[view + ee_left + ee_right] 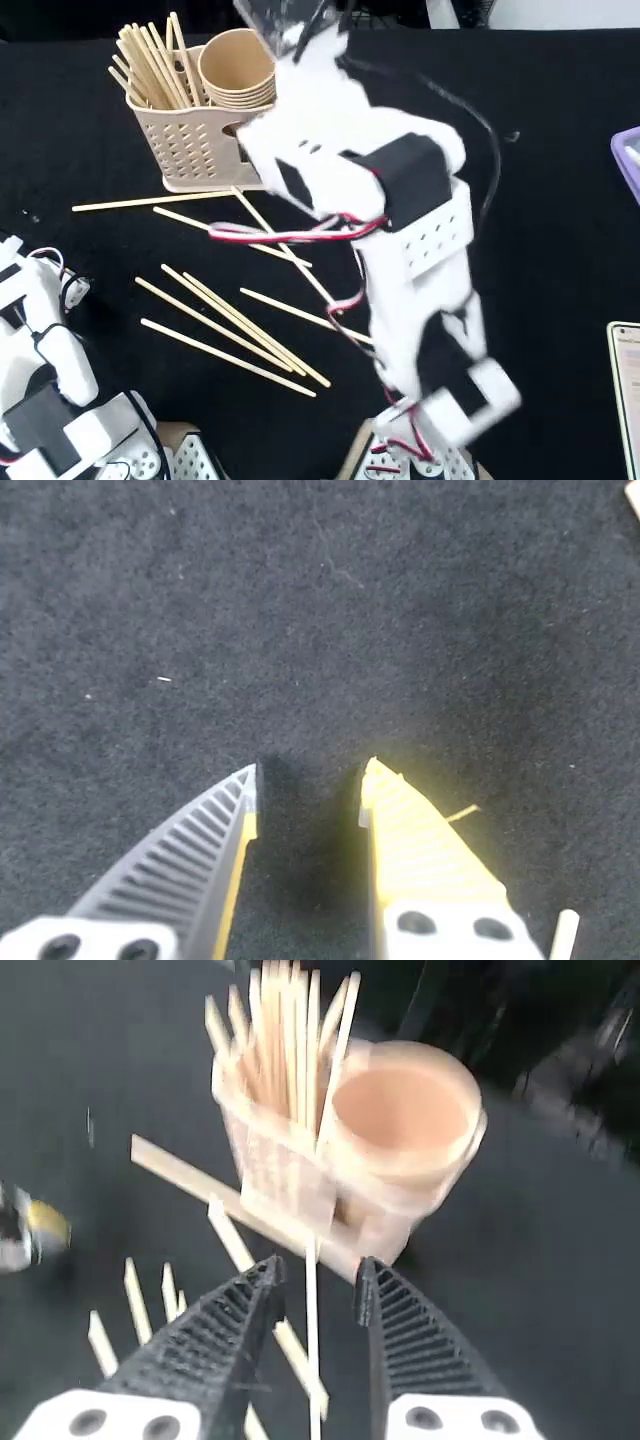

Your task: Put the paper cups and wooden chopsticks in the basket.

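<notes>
A beige slotted basket (200,145) stands at the back left of the black table and holds a bundle of wooden chopsticks (155,65) and stacked paper cups (238,68). Several more chopsticks (235,325) lie scattered on the cloth in front of it. The right arm (400,200) stretches over them, its wrist blurred above the basket's right side. My right gripper (320,1270) is open just before the basket (285,1175) and cup (405,1110). A thin chopstick (313,1350) shows in its gap; I cannot tell whether it touches the fingers. My left gripper (308,775) is open over bare cloth.
The left arm (50,370) is folded at the front left corner. A purple object (628,155) and a white card (626,390) sit at the right edge. The right half of the cloth is bare.
</notes>
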Motion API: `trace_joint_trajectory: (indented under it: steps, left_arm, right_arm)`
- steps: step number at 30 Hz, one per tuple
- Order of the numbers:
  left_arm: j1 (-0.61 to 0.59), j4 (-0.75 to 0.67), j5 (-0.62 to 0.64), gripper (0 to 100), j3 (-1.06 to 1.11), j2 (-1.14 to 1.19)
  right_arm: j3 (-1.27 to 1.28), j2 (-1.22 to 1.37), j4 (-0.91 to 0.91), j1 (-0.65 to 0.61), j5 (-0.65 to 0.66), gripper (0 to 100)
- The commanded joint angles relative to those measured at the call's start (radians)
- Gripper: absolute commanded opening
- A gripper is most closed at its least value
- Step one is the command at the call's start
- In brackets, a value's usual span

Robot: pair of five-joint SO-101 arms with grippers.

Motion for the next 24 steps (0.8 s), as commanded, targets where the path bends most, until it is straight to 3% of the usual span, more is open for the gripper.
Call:
trace_joint_trajectory:
  steps: [1,7,11,15,24]
  left_arm:
    - [0.008,-0.009,0.002,18,-0.016,-0.015]
    - [0.008,-0.009,0.002,18,-0.016,-0.015]
    - [0.008,-0.009,0.002,18,-0.015,-0.015]
    - [0.008,-0.009,0.002,18,-0.015,-0.015]
    - [0.008,-0.009,0.002,18,-0.015,-0.015]
  right_arm:
    - [0.608,-0.262,-0.163,0.014,0.003,13.2]
    - [1.27,-0.418,-0.601,-0.04,0.129,25.7]
    - [1.494,-0.378,-0.873,-0.031,0.189,26.0]
    - [1.497,-0.232,-0.964,-0.011,0.244,26.0]
    - [1.227,0.203,-0.964,0.006,0.244,26.0]
